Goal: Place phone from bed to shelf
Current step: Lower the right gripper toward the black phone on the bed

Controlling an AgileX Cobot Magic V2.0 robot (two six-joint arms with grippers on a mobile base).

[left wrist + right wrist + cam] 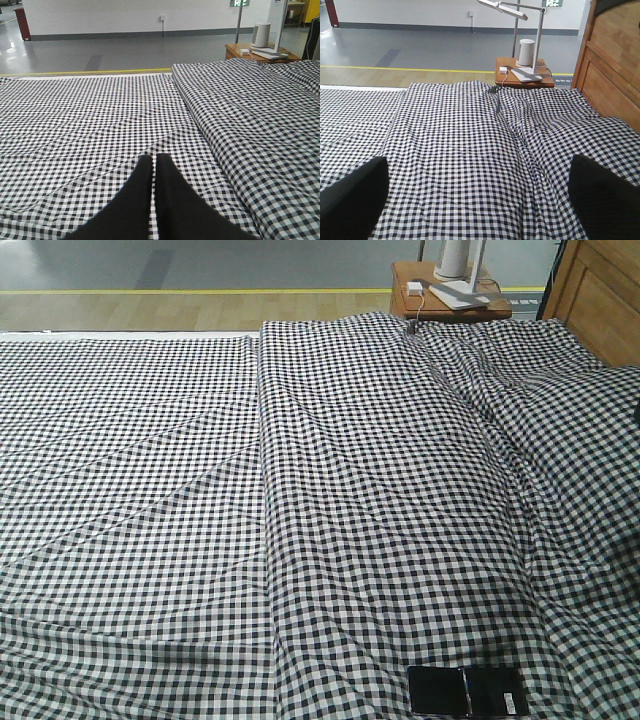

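Observation:
A slim black phone (466,691) with a small white sticker lies flat on the gingham-covered bed (300,520), near the front edge at the lower right of the front view. Neither wrist view shows it. Over the check cover my left gripper (154,159) is shut, its two black fingers nearly touching with nothing between them. My right gripper (477,172) is open wide above the cover, one black finger (355,197) at each side of the view and only cloth between. The shelf is out of view.
A reddish-brown bedside table (450,298) stands beyond the bed's far right corner, carrying a lamp base (526,52), a white charger and a flat white device. The wooden headboard (615,65) rises along the right side. A long fold (265,490) runs down the cover.

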